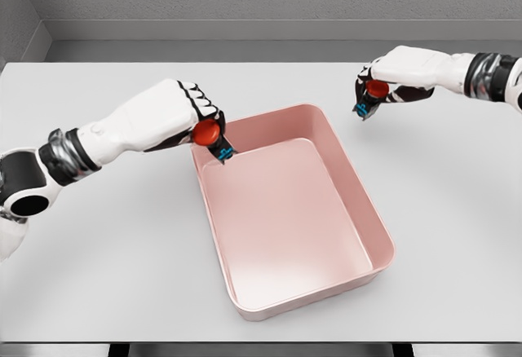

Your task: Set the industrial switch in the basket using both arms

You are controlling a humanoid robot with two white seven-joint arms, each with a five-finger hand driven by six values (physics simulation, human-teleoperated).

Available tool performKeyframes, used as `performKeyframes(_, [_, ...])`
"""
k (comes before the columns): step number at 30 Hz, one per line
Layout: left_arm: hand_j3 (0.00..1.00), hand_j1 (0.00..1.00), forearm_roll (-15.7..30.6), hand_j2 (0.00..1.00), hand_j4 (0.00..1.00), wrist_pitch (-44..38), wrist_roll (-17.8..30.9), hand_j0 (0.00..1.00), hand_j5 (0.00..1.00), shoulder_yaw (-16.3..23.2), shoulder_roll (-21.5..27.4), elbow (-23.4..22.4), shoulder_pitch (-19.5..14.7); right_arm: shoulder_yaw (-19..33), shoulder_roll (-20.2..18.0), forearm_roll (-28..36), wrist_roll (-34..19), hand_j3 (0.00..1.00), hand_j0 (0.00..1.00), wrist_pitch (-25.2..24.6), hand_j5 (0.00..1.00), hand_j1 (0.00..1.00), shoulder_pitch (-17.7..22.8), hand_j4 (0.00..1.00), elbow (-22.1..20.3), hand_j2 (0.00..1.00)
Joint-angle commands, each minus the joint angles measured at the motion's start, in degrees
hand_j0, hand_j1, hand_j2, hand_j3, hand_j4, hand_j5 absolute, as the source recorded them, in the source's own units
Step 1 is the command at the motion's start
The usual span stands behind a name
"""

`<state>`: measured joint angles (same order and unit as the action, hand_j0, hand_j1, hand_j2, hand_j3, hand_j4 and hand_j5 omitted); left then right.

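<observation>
Pink and glossy, the basket [371, 210] sits on the pale grey table [98, 292], a shallow rectangular tub turned slightly so that its near corner points toward the table's near edge; its floor is bare. Two industrial switches show, each with a round red button on a dark body with a bit of blue at the lower end. The left hand [183, 116], white with black finger joints, comes in from the left on a white forearm with a black and metallic wrist, and its fingers are clenched around the left switch [210, 135]. That switch hangs tilted just above the basket's far-left corner, its dark lower end over the rim there, the red button facing the near side. The right hand [391, 76] reaches in from the right edge farther back, its fingers grasping the right switch [371, 94], which is held in the air above the table, beyond the basket's far-right corner and apart from its rim. Neither switch lies inside the basket. Behind the table runs a grey wall with a darker floor strip below it.
</observation>
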<state>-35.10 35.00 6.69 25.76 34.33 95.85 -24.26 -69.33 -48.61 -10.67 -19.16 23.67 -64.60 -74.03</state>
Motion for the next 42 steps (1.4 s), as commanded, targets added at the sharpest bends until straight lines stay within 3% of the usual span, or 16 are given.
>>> performKeyframes(1, [0.25, 0.25, -0.9, 0.25, 0.25, 0.0, 1.8, 0.25, 0.25, 2.1, -2.2, -0.4, 0.0, 0.2, -0.5, 0.3, -0.1, 0.48, 0.48, 0.0, 0.48, 0.48, 0.0, 0.48, -1.0, 0.48])
performKeyframes(5, [0.25, 0.25, -0.9, 0.25, 0.25, 0.0, 3.9, 0.25, 0.25, 3.8, -4.8, -1.5, 0.0, 0.5, -2.6, 1.5, -0.1, 0.48, 0.48, 0.1, 0.48, 0.48, 0.0, 0.48, -4.4, 0.48])
performKeyframes(12, [0.26, 0.26, -0.8, 0.26, 0.26, 0.0, 4.2, 0.26, 0.26, 3.8, -6.2, -1.6, 0.1, 0.7, -4.2, 5.1, -1.3, 0.48, 0.48, 4.5, 0.48, 0.48, 0.0, 0.48, -5.4, 0.48])
performKeyframes(14, [0.34, 0.34, -0.8, 0.34, 0.34, 0.0, 4.1, 0.34, 0.34, 3.8, -6.5, -1.6, 0.1, 1.5, -4.3, 5.2, -1.4, 0.48, 0.48, 4.6, 0.48, 0.48, 0.0, 0.48, -6.1, 0.48])
performKeyframes(17, [0.37, 0.37, -0.8, 0.37, 0.37, 0.0, 4.1, 0.37, 0.37, 3.9, -6.5, -1.6, 0.1, 1.6, -5.0, 6.4, -2.3, 0.48, 0.48, 4.6, 0.48, 0.48, 0.0, 0.48, -8.0, 0.48])
performKeyframes(19, [0.61, 0.61, -0.8, 0.61, 0.61, 0.0, 3.8, 0.61, 0.61, 5.3, -7.0, -1.5, 0.1, 1.7, -5.1, 6.5, -2.3, 0.48, 0.48, 4.6, 0.48, 0.48, 0.0, 0.48, -8.8, 0.48])
performKeyframes(22, [0.70, 0.70, -0.7, 0.70, 0.70, 0.0, 3.5, 0.70, 0.70, 5.4, -7.2, -1.2, 0.2, 1.7, -5.2, 6.6, -2.4, 0.48, 0.48, 4.6, 0.48, 0.48, -0.2, 0.48, -9.5, 0.48])
performKeyframes(32, [0.70, 0.70, -0.2, 0.70, 0.70, 0.0, 3.5, 0.70, 0.70, 5.3, -6.8, -0.9, 0.3, 3.1, -6.5, 6.7, -2.4, 0.48, 0.48, 4.5, 0.48, 0.48, 0.3, 0.48, -14.6, 0.48])
performKeyframes(33, [0.77, 0.77, -0.1, 0.77, 0.77, 0.0, 3.5, 0.77, 0.77, 4.7, -6.5, -0.9, 0.2, 3.1, -6.5, 6.7, -2.4, 0.48, 0.48, 4.5, 0.48, 0.48, 0.4, 0.48, -14.9, 0.48])
performKeyframes(35, [0.86, 0.86, 0.2, 0.86, 0.86, 0.0, 3.5, 0.86, 0.86, 4.5, -4.7, -0.5, 0.1, 3.1, -6.5, 6.7, -2.4, 0.48, 0.48, 4.5, 0.48, 0.48, 0.5, 0.48, -15.6, 0.48])
performKeyframes(37, [1.00, 1.00, 0.5, 1.00, 1.00, 0.0, 3.5, 1.00, 1.00, 2.6, -0.8, 1.4, 0.2, 3.1, -6.3, 6.7, -2.4, 0.48, 0.48, 4.5, 0.48, 0.48, 0.5, 0.48, -16.3, 0.48])
performKeyframes(40, [1.00, 1.00, 2.0, 1.00, 1.00, 0.0, 3.4, 1.00, 1.00, -2.3, 13.8, 3.5, 1.0, 3.1, -6.0, 6.7, -2.5, 0.47, 0.47, 4.5, 0.47, 0.47, 0.7, 0.47, -17.1, 0.47])
performKeyframes(42, [1.00, 1.00, 1.5, 1.00, 1.00, 0.0, 3.6, 1.00, 1.00, -4.8, 17.5, 3.3, 2.9, 3.1, -5.7, 6.7, -2.6, 0.47, 0.47, 4.5, 0.47, 0.47, 0.7, 0.47, -17.7, 0.47])
